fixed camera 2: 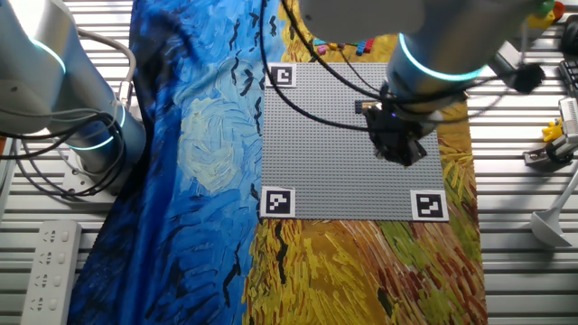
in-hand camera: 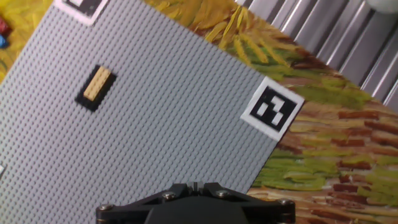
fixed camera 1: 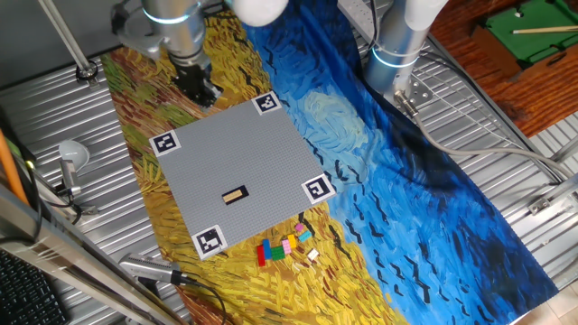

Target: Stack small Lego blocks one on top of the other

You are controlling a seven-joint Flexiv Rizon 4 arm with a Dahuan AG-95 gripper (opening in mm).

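Note:
A tan flat block [fixed camera 1: 235, 194] sits on a black piece on the grey baseplate [fixed camera 1: 253, 153]; the hand view shows it at the upper left [in-hand camera: 97, 83]. Several loose small blocks [fixed camera 1: 284, 246], red, yellow, green, pink and white, lie on the cloth just off the plate's near edge. They show at the top of the other fixed view [fixed camera 2: 343, 45]. My gripper [fixed camera 1: 200, 88] hangs over the plate's far corner, well away from the blocks. Its fingertips [in-hand camera: 196, 186] look pressed together with nothing between them. In the other fixed view the gripper [fixed camera 2: 404, 146] is above the plate.
Black-and-white square markers [fixed camera 1: 265, 103] sit at the plate's corners. A painted blue and yellow cloth [fixed camera 1: 379, 181] covers the table. A second arm's base [fixed camera 1: 397, 54] stands at the back. A metal tool [fixed camera 1: 149, 269] lies at the front left.

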